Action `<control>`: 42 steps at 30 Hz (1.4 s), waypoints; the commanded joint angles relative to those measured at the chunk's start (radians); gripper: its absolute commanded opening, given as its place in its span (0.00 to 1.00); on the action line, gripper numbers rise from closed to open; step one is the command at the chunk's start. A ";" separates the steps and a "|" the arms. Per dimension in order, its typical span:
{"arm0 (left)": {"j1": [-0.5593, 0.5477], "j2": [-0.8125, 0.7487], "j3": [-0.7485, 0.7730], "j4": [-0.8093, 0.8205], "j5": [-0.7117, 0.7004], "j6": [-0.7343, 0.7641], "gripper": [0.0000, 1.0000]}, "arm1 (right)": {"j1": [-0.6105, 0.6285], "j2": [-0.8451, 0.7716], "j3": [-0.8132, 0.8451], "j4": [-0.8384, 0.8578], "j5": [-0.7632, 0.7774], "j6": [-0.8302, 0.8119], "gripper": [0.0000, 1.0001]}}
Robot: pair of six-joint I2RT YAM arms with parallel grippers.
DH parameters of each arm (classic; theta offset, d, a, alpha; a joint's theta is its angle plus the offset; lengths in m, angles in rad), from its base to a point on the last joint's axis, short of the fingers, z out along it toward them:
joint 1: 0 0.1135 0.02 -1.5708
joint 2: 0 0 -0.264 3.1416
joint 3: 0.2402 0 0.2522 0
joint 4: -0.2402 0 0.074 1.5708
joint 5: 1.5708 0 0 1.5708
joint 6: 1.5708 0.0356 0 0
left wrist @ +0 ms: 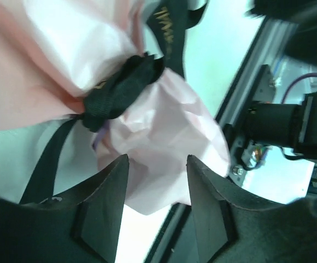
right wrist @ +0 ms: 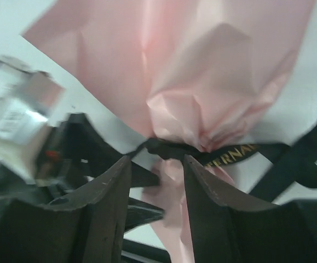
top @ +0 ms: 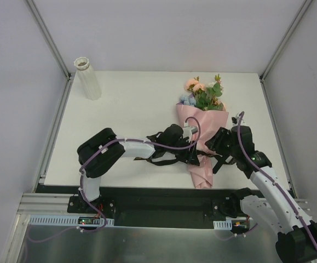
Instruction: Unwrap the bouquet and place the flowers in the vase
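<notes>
My left end effector [left wrist: 157, 161] has its two fingers spread, and nothing is pinched between them. Just past the tips lies the crumpled pink tail of the bouquet [left wrist: 163, 126], below the black ribbon [left wrist: 120, 90] that is knotted around the paper's narrow waist. My right end effector [right wrist: 157, 159] is spread too. Its fingers stand on either side of the same waist from the other side, where the ribbon [right wrist: 229, 156] runs across with gold lettering. I cannot tell whether those fingers touch the ribbon or the paper. From above, the bouquet [top: 202, 137] lies flat on the white surface [top: 136, 109], right of the middle. Its pointed tail is toward the near edge and its wide mouth toward the far edge. The flowers [top: 205, 96] stick out of that mouth, peach, pale blue and white among green leaves, and the paper is wrapped around their stems. My left end effector [top: 190, 156] reaches in from the left and my right end effector [top: 218, 145] from the right, meeting at the tied waist. The vase [top: 88, 78] stands upright at the far left corner, well apart from the bouquet.
</notes>
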 commanded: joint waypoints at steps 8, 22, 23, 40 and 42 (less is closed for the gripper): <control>-0.005 -0.123 0.197 -0.405 -0.193 0.086 0.45 | -0.022 0.057 0.129 -0.343 0.062 -0.143 0.46; 0.018 0.033 0.365 -0.491 -0.204 0.240 0.38 | 0.057 0.181 0.128 -0.174 -0.008 -0.307 0.55; 0.019 0.040 0.375 -0.491 -0.204 0.244 0.36 | 0.086 0.195 0.153 -0.185 0.018 -0.309 0.55; 0.042 0.060 0.362 -0.439 -0.161 0.266 0.06 | 0.258 0.411 0.237 -0.205 0.272 -0.315 0.45; 0.042 0.060 0.352 -0.418 -0.139 0.264 0.04 | 0.272 0.430 0.239 -0.189 0.262 -0.318 0.45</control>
